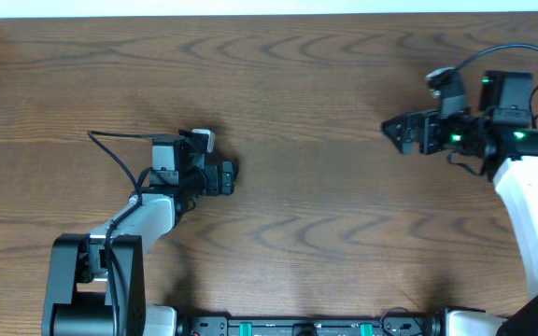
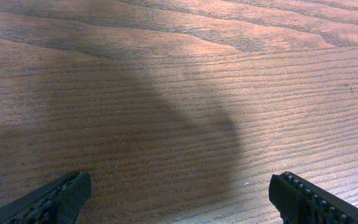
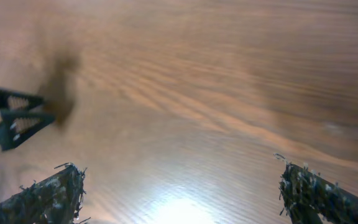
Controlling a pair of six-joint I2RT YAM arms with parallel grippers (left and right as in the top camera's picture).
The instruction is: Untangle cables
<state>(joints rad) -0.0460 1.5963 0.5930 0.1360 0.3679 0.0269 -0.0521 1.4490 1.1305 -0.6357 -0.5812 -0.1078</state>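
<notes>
Left gripper (image 1: pixel 233 177) hovers over the table (image 1: pixel 297 75), left of centre, jaws wide apart and holding nothing. Right gripper (image 1: pixel 392 133), near the far right, is equally wide and empty. Cables' place: cannot tell.

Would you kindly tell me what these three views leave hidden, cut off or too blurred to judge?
- Cables: where they are cannot be told from any view.
- Left gripper: left wrist view, the bottom edge cuts off all but the open fingertips.
- Right gripper: right wrist view, blurred, likewise cut off at the bottom edge.
- Dark shape: right wrist view, at the left edge, blurred, but it is the left gripper.
</notes>
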